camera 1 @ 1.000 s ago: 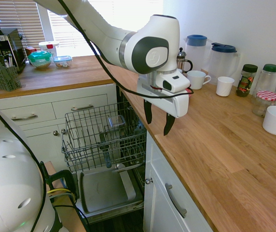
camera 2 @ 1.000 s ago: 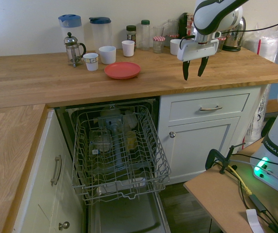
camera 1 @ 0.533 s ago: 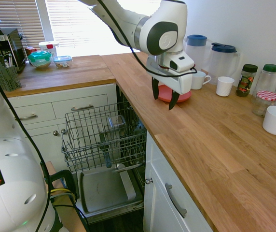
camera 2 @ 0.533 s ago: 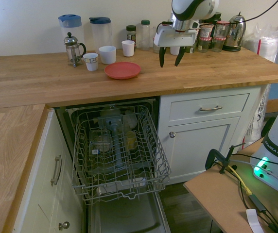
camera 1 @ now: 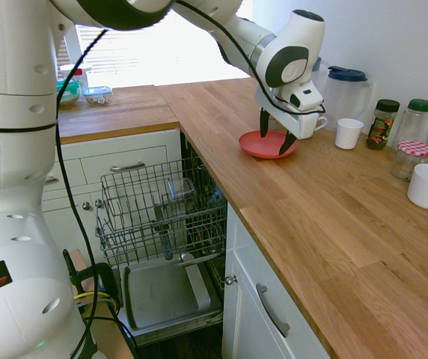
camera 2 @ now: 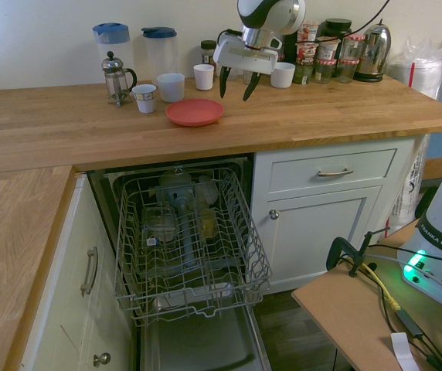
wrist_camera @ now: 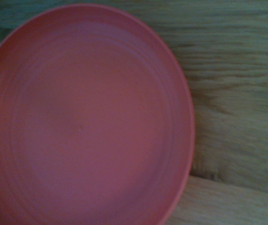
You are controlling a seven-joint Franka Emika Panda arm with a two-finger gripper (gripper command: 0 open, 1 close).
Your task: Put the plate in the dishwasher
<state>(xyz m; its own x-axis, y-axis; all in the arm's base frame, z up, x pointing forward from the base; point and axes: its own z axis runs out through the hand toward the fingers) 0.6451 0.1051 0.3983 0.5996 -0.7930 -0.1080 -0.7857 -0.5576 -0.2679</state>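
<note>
Wooden countertop (camera 1: 334, 217) is bearing the plate (camera 1: 267, 144); I am hovering the wide-open, empty gripper (camera 1: 275, 133) just above it; grasping and loading the dishwasher (camera 1: 161, 217) are remaining.

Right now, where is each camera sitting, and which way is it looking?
First exterior view: beside the robot's big white body, looking along the wooden counter; the arm reaches in from the left, open gripper above the plate.
Second exterior view: out in the room, facing the cabinets and the open dishwasher; the arm comes down from above, with the robot's base at the right edge.
Wrist view: on the wrist, looking down at the plate; no part of the robot shows.
Shared: all three views show the plate on the counter.
</note>
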